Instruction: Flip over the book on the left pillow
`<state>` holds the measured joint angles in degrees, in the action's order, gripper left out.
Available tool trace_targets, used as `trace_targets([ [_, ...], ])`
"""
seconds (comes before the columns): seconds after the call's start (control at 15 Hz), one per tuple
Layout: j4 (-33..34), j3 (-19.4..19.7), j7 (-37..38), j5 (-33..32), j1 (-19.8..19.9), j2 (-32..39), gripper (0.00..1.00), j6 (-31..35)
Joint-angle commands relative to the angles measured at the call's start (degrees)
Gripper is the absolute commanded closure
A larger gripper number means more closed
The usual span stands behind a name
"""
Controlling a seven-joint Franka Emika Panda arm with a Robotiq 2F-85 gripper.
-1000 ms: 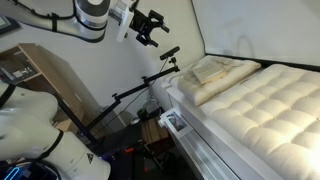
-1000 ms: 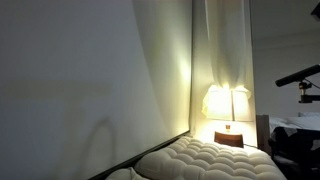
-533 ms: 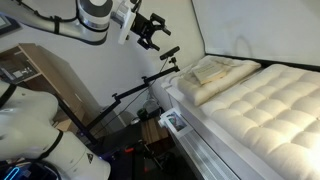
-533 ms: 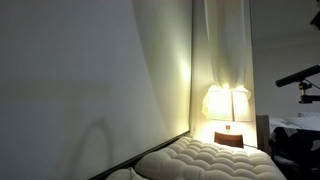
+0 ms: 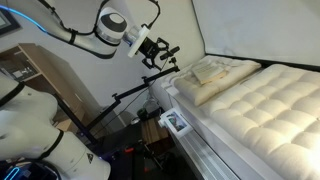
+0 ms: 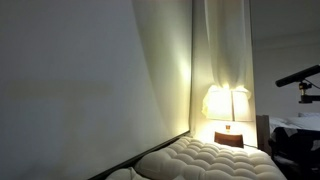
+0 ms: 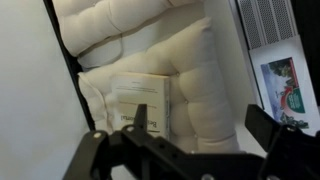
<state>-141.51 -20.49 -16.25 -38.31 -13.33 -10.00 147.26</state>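
The book (image 7: 140, 100) is thin and flat with a pale cream cover and printed text. It lies on a plump cream pillow (image 7: 205, 85), seen in the wrist view. My gripper (image 7: 200, 125) is open and empty, its two black fingers hanging above the book and pillow without touching them. In an exterior view my gripper (image 5: 158, 50) hovers in the air off the head end of the bed, to the side of the pillows (image 5: 222, 74). From there I can tell the book from the pillow.
A quilted cream mattress (image 5: 265, 110) fills the bed. A black tripod (image 5: 135, 92) stands beside the bed under my arm. A colourful picture card (image 7: 285, 85) lies beside the pillow. A lit lamp (image 6: 227, 103) glows beyond the mattress (image 6: 210, 160).
My arm has swung down and toward the bed, so the gripper is lower and closer to the pillows. The book and pillows have not moved.
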Motion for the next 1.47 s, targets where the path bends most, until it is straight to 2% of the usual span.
trace_targets([
  [0.0, 3.4, 1.5, -7.1, -3.0, -1.2, 7.0, 0.00, 1.0],
  [0.13, 5.3, 1.9, -8.5, -4.6, -1.2, 10.6, 0.00, 2.3],
  [0.2, 6.5, 2.1, -7.4, -7.8, -1.0, 12.0, 0.00, 2.9],
  [0.47, 11.7, 2.8, 10.4, -28.3, -0.7, 14.0, 0.00, 5.2],
  [0.6, 14.6, 2.9, 19.5, -36.2, -1.1, 15.1, 0.00, 4.6],
  [0.67, 15.3, 2.6, 20.6, -37.1, -1.1, 15.9, 0.00, 4.6],
  [0.73, 12.7, 3.3, 16.7, -33.7, -1.4, 14.1, 0.00, 4.5],
  [1.2, 12.9, 3.3, 17.3, -34.0, -1.5, 14.5, 0.00, 4.5],
  [1.4, 16.3, 3.9, 14.7, -32.9, -1.1, 20.2, 0.00, 4.1],
])
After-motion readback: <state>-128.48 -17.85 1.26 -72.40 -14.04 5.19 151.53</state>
